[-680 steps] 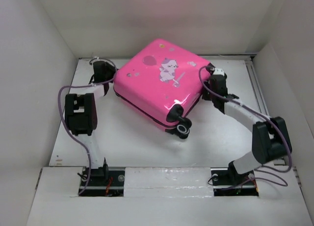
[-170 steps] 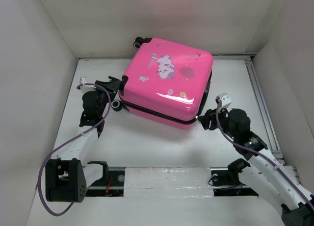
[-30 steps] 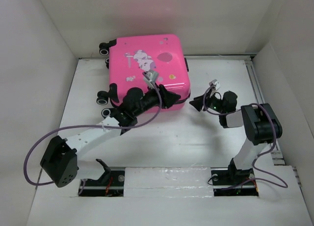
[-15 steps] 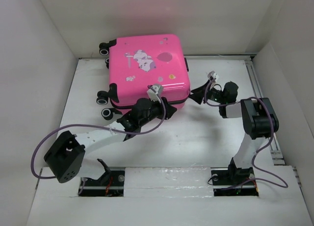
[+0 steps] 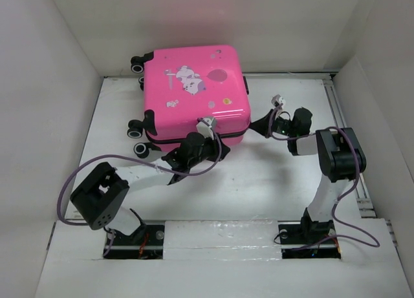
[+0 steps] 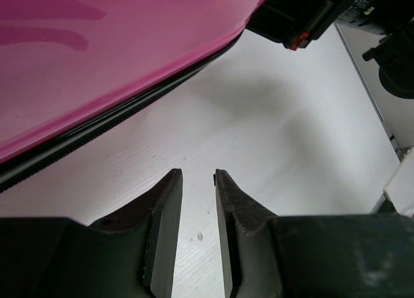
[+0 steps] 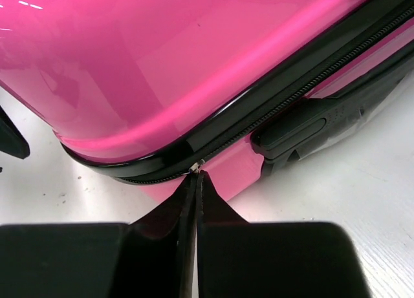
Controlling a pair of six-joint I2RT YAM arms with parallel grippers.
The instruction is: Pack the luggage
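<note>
Open to pass straight ahead of the left gripper (image 6: pixel 198 176) and its narrowly parted jaws, over bare table (image 6: pixel 278 136). Blocked up-left of those jaws by the luggage (image 6: pixel 97 59) shell and zipper seam; blocked up-right by the right arm (image 6: pixel 304 17). No room ahead of the right gripper (image 7: pixel 196 176) and its pressed-together jaws, tips against the luggage corner seam. Hemmed right of them by the black side handle (image 7: pixel 291 135); free low-right over table.

The left arm (image 5: pixel 139 175) lay low, stretched forward and rightward, and the left claw (image 6: pixel 198 181) showed a narrow gap between its fingers. The right arm (image 5: pixel 336 157) folded at the elbow and reached leftward, the right claw (image 7: pixel 196 176) pressed together at the tips.
</note>
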